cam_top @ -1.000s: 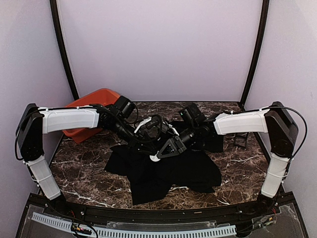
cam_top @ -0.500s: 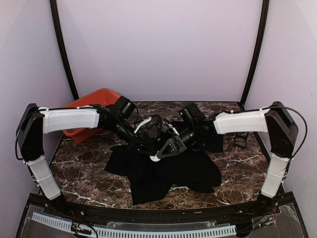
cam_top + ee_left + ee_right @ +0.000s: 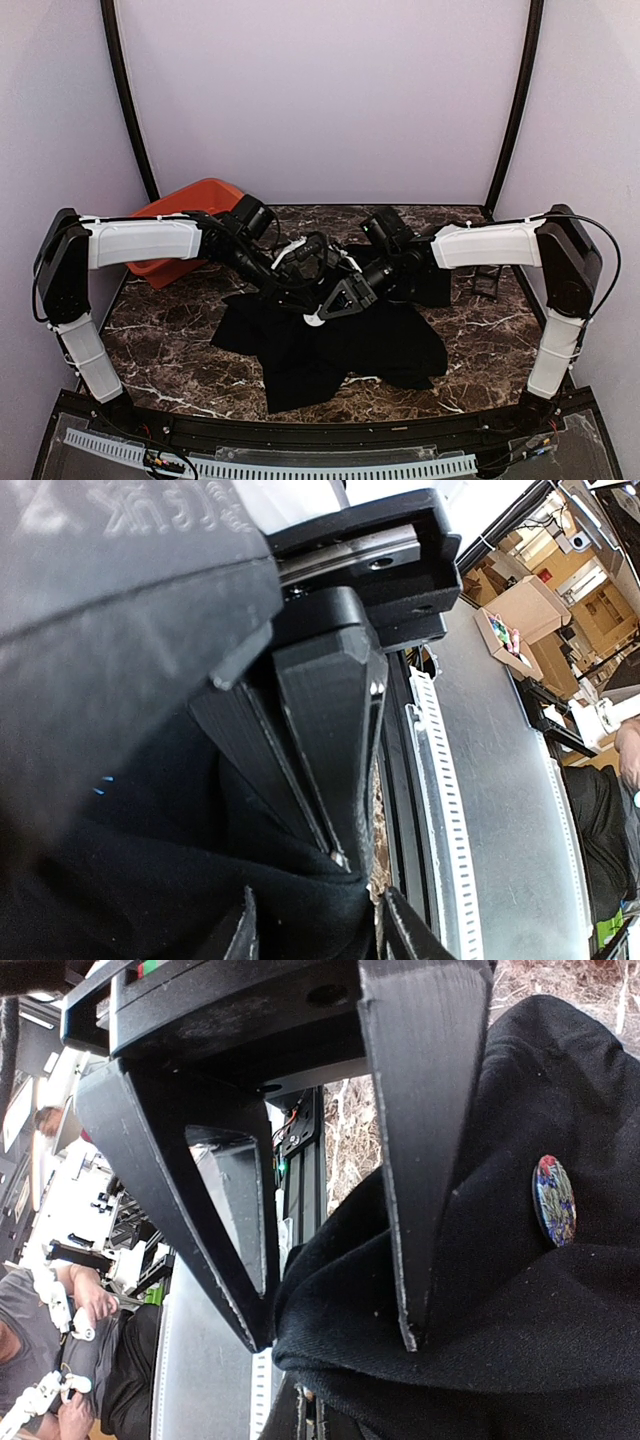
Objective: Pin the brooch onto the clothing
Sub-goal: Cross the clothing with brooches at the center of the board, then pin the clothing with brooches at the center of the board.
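The black T-shirt (image 3: pixel 340 345) lies crumpled mid-table, and both grippers meet over its upper part. My left gripper (image 3: pixel 320 935) has a bunched fold of the shirt (image 3: pixel 200 880) between its fingers and holds it up; it also shows from the front in the right wrist view (image 3: pixel 335 1345). My right gripper (image 3: pixel 305 1410) is shut just below that fold, with a small pale bit at its tip (image 3: pixel 340 858). The brooch (image 3: pixel 555 1200), a small round disc with a mottled face, sits on the shirt (image 3: pixel 520 1320) to the right of the left gripper's fingers.
An orange-red bin (image 3: pixel 190 210) stands at the back left behind the left arm. A small black case (image 3: pixel 487 283) lies at the right by the right arm. A small white patch (image 3: pixel 313 320) shows on the shirt under the grippers. Marble tabletop (image 3: pixel 170 340) surrounds the shirt.
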Available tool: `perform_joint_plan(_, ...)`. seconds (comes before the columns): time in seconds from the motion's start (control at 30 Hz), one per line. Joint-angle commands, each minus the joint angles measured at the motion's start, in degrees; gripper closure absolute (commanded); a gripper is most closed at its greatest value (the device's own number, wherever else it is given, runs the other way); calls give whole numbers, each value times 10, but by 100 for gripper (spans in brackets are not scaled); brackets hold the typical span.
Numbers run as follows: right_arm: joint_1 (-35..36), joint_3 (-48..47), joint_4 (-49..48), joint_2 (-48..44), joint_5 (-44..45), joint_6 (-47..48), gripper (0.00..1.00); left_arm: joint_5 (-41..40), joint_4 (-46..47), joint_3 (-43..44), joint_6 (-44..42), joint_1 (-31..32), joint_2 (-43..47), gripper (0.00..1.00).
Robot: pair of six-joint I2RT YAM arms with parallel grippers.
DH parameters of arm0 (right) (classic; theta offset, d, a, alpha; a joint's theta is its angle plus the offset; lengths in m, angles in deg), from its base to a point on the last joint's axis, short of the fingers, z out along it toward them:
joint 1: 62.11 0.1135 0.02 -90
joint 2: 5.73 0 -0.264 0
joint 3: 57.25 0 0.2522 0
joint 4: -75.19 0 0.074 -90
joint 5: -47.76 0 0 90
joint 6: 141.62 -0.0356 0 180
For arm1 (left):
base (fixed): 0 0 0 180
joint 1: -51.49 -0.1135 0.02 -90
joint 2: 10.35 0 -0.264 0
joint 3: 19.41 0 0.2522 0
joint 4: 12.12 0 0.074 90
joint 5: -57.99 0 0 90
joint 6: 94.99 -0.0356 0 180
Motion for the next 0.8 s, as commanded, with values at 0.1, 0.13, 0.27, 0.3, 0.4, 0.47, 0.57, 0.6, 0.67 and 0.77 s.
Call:
perform_joint_plan(0.1,3,-22,-19,-11,-13,11,100,-9,-11,-4,4,11,-13,61)
perform_joint_plan(0.13,3,-22,-19,-11,-13,10,100,-9,-11,-4,4,12,-13,61)
perform_joint_plan(0.27,5,-27,-19,-9,-10,7,100,-9,-12,-2,2,15,-15,61)
perform_joint_plan(0.3,5,-28,-19,-9,-10,6,100,-11,-13,-2,2,16,-16,61)
perform_joint_plan(0.4,6,-31,-19,-6,-8,2,100,-16,-20,1,-3,21,-18,61)
perform_joint_plan(0.47,6,-33,-19,-4,-6,1,100,-18,-22,2,-5,23,-18,61)
perform_joint_plan(0.57,7,-35,-17,-1,3,-3,100,-22,-27,4,-9,25,-20,61)
perform_joint_plan(0.6,7,-38,-15,1,4,-4,100,-24,-34,6,-15,27,-20,61)
perform_joint_plan(0.67,6,-43,-9,6,5,-9,100,-35,-42,9,-21,31,-22,61)
perform_joint_plan(0.77,6,-58,7,18,4,-15,100,-55,-54,13,-32,36,-25,61)
